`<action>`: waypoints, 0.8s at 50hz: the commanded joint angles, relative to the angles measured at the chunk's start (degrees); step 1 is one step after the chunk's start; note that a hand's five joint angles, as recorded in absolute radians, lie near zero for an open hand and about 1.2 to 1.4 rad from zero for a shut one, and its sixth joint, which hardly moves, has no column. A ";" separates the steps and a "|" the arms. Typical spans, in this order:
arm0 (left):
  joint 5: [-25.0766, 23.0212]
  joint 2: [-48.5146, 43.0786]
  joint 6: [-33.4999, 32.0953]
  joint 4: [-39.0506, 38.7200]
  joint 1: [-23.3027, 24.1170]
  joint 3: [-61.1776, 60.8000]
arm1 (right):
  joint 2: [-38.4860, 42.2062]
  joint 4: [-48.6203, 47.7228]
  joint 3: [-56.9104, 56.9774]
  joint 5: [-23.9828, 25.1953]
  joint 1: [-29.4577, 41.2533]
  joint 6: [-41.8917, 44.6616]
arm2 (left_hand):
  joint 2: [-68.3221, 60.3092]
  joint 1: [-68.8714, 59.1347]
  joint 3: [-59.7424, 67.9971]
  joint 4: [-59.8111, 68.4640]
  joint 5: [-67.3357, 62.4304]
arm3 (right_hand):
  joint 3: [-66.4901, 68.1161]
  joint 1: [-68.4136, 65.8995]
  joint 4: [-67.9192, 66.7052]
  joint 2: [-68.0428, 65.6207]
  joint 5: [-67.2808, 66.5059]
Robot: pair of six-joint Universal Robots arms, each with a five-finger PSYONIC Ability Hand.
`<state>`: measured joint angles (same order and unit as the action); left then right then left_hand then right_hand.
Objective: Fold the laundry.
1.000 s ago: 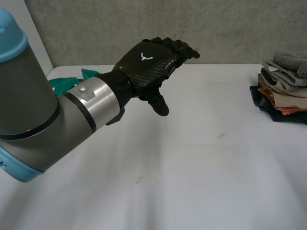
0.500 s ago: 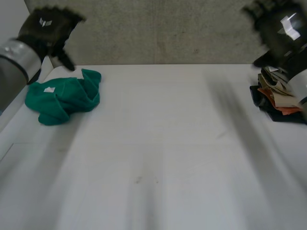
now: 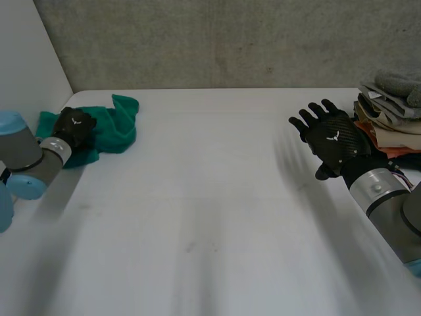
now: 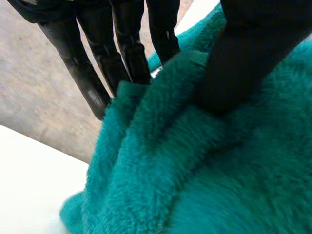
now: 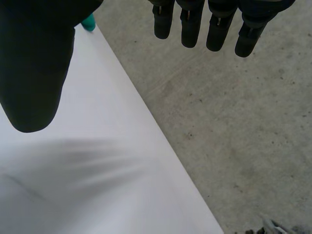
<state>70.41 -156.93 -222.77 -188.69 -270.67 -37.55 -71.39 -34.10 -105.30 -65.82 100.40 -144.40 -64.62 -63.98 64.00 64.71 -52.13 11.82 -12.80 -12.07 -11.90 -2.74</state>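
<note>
A crumpled green fleece cloth (image 3: 116,126) lies at the table's far left corner. My left hand (image 3: 74,125) is down on its near left part. In the left wrist view the thumb (image 4: 243,63) presses into the cloth (image 4: 195,170) and the fingers (image 4: 124,48) stand behind a raised fold, so the fold is pinched between them. My right hand (image 3: 334,139) hovers over the right side of the table, palm down, fingers spread and straight. In its own wrist view that hand (image 5: 34,73) holds nothing.
A stack of folded clothes (image 3: 388,118) stands at the far right edge, just beyond my right hand. The white table (image 3: 210,197) runs between the two hands. A grey wall closes the back, and a white panel stands at the far left.
My left arm swung from the middle of the table to the far left, came down on the green cloth and closed on it. My right hand dropped lower, toward the table's right side.
</note>
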 commanded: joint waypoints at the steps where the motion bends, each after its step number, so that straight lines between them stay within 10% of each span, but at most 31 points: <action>1: 6.13 10.81 6.80 -10.36 4.97 -8.82 | 0.72 0.00 -0.17 -1.85 -0.03 -0.09 | -15.38 -16.02 16.00 15.29 -17.87 | -1.82 2.80 2.07 1.90 2.74; 15: 0.97 46.34 26.66 -17.68 22.53 -41.52 | -1.03 0.00 1.59 -8.53 -0.20 -0.97 | -15.38 -16.02 16.00 15.29 -17.87 | -1.82 2.80 2.07 1.90 2.74; 31: -5.72 41.27 27.83 -9.24 42.85 -54.56 | -1.39 2.28 1.68 -10.03 0.06 -1.14 | -14.57 -15.21 15.19 14.48 -17.06 | -1.82 2.80 2.07 1.90 2.74; 34: -5.29 41.53 27.12 -9.06 42.51 -53.77 | -1.39 2.89 1.68 -9.94 0.15 -1.06 | 44.39 43.75 -43.77 -44.48 41.90 | -1.82 2.80 2.07 1.90 2.74; 40: -2.13 44.07 26.86 -8.71 39.18 -52.63 | -1.39 7.63 2.55 -9.59 0.15 -1.06 | 50.36 49.72 -49.74 -50.45 47.87 | -1.82 2.80 2.07 1.90 2.74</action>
<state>65.28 -115.21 -195.56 -197.63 -228.46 -91.60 -72.79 -30.35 -103.46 -75.74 100.51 -145.49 -18.08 -16.10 18.30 17.95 -7.22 11.82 -12.80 -12.07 -11.90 -2.73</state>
